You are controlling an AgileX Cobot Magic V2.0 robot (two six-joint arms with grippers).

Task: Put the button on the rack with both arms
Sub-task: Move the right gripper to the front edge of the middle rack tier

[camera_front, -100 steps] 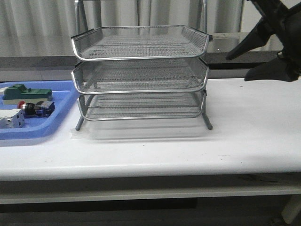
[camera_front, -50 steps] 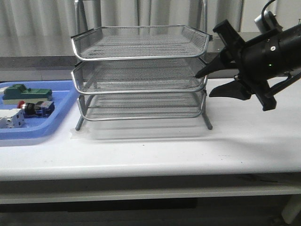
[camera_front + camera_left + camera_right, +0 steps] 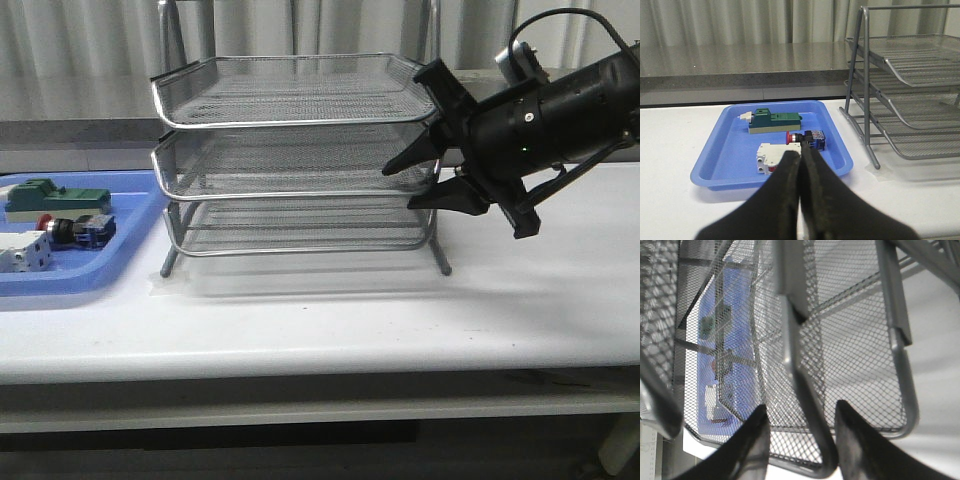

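The button point(image 3: 78, 230) with its red cap lies on its side in the blue tray point(image 3: 120, 262) at the left; in the left wrist view the button point(image 3: 806, 138) sits just beyond my left gripper point(image 3: 800, 156). That gripper is shut, holds nothing, and hovers in front of the tray, out of the front view. The silver wire-mesh rack point(image 3: 300, 130) stands mid-table with three tiers. My right gripper point(image 3: 398, 188) is open at the rack's front right corner, its fingers above and below the middle tier's rim. In the right wrist view that rim point(image 3: 807, 405) runs between the spread fingers of the right gripper point(image 3: 800, 412).
A green block point(image 3: 60, 197) and a white block point(image 3: 25, 250) share the blue tray with the button. The rack's legs point(image 3: 442, 262) rest on the white table. A grey ledge and curtain run along the back.
My right arm has swung down and left from the upper right corner to the rack's front right corner, staying open. The button, tray and rack have not moved.
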